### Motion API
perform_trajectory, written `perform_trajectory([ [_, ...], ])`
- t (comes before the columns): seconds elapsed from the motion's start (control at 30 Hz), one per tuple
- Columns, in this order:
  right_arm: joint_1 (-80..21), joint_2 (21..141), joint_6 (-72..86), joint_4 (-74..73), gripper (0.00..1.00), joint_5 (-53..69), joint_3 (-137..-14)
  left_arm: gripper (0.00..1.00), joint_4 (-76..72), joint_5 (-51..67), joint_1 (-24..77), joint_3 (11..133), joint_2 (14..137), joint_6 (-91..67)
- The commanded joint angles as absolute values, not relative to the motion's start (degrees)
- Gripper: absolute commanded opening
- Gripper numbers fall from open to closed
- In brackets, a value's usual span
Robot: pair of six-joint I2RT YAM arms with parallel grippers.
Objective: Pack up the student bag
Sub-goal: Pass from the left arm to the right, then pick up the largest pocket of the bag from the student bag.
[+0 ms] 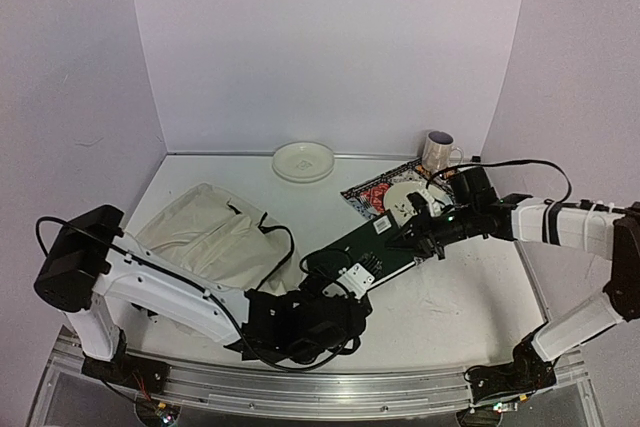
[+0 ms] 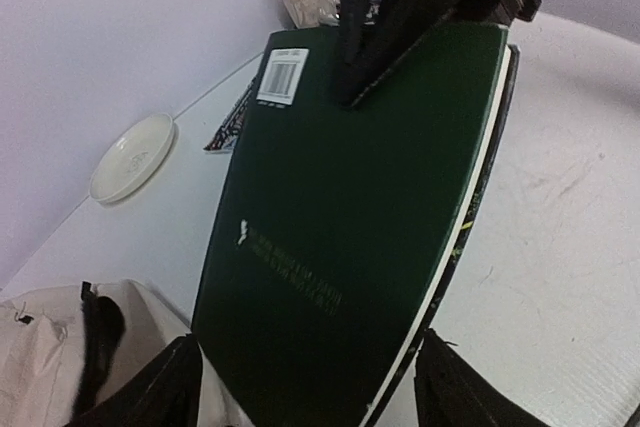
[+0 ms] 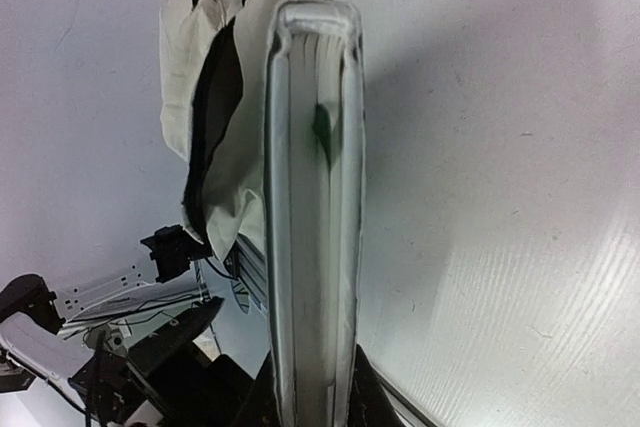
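A dark green book (image 1: 385,242) with a barcode label hangs over the table between my two arms. My right gripper (image 1: 415,232) is shut on its far end; the right wrist view shows the page edge (image 3: 310,197) clamped between the fingers (image 3: 312,397). My left gripper (image 2: 315,387) stands open around the near end, with a gap beside the left finger (image 2: 180,387). The student bag (image 1: 215,237), cream with black zipper lines, lies slumped at the left, its opening (image 3: 215,117) just beyond the book's near end.
A cream plate (image 1: 303,160) sits at the back wall. A patterned placemat (image 1: 372,194) with a white disc on it and a mug (image 1: 437,152) are at the back right, behind the right arm. Purple walls close in on three sides.
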State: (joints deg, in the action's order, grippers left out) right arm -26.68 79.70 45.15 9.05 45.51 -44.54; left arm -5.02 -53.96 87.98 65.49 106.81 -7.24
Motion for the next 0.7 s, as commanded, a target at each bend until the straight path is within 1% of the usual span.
perform_trajectory([
  [0.0, -24.0, 72.9, 43.3, 7.6, 0.00, 44.4, -48.1, 0.78, -2.0, -55.8, 87.3, 66.6, 100.0, -9.7],
  [0.17, -24.0, 70.4, 43.5, 7.3, 0.00, 41.5, -47.7, 0.84, 10.3, -53.6, 84.9, 68.5, 98.1, -15.9],
  [0.27, -24.0, 68.6, 43.4, 7.6, 0.00, 38.1, -47.5, 0.86, 16.6, -52.2, 83.3, 68.7, 96.9, -19.8],
  [0.4, -24.0, 66.3, 44.1, 10.8, 0.00, 37.0, -46.5, 0.87, 24.7, -49.8, 80.4, 68.8, 95.2, -25.8],
  [0.67, -24.0, 64.3, 46.8, 16.7, 0.00, 36.8, -44.1, 0.88, 30.5, -47.8, 75.3, 67.8, 95.2, -28.8],
])
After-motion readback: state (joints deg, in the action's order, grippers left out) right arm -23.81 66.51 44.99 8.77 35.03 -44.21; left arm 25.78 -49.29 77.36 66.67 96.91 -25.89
